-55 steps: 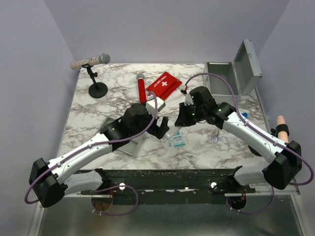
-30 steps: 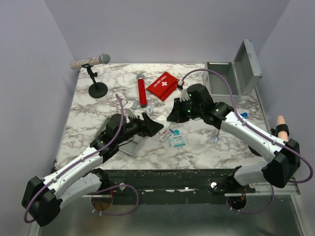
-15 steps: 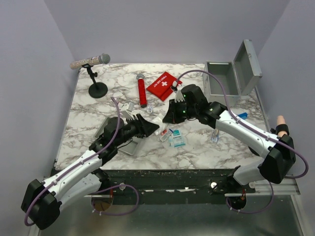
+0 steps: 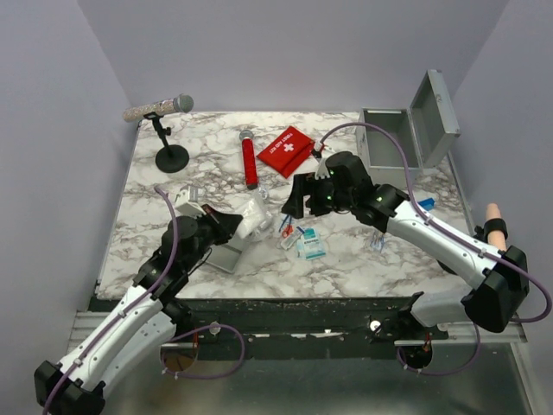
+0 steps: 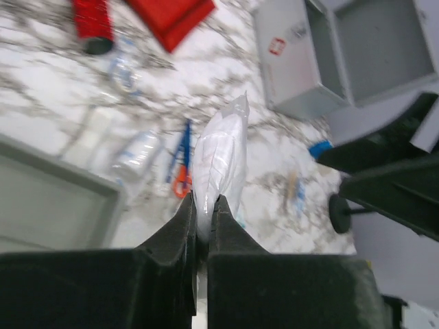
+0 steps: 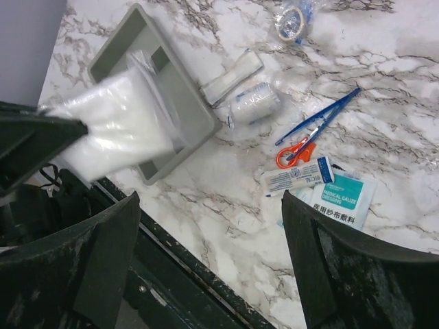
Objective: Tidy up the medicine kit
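Medicine kit (image 4: 370, 143) stands at the far right corner of the table (image 4: 346, 264), lid raised. You see the left gripper (image 5: 204, 205) pinching a white plastic packet (image 5: 221, 154); the right gripper (image 6: 219, 240) spreads wide, holding nothing.

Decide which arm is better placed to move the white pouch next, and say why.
Left, probably: the left gripper is shut on the white pouch; the right gripper stands open and empty.

medicine kit (image 4: 435, 114) far right | tray (image 4: 223, 258) near left | scissors (image 6: 314, 131) between | packet (image 5: 221, 154) in left hand (image 5: 204, 199)
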Robot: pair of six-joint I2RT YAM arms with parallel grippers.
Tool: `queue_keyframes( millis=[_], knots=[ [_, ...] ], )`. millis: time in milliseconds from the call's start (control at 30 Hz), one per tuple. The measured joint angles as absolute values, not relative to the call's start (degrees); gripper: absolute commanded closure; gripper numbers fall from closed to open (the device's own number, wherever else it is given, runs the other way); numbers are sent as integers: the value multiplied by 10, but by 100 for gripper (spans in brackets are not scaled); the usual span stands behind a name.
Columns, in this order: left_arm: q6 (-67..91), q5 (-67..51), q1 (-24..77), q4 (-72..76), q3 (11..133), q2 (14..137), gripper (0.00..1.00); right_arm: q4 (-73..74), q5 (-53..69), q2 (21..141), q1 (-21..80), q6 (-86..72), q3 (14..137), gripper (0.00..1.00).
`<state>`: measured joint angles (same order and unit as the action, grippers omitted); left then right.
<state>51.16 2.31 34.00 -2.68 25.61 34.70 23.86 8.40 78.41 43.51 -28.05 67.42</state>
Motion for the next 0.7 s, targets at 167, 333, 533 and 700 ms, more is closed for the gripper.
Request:
queue_keyframes(
  millis=[167, 333, 533, 700],
  knots=[
    [528, 138, 294, -184, 299, 309, 100, 229, 77, 764, 435, -281, 642, 11],
    [560, 244, 259, -295, 341, 302, 100, 218, 77, 752, 435, -281, 592, 11],
    [588, 307, 201, -340, 341, 323, 100, 204, 78, 716, 435, -280, 552, 11],
    [578, 267, 96, -315, 303, 364, 100, 194, 78, 697, 435, -279, 534, 11]
  ],
)
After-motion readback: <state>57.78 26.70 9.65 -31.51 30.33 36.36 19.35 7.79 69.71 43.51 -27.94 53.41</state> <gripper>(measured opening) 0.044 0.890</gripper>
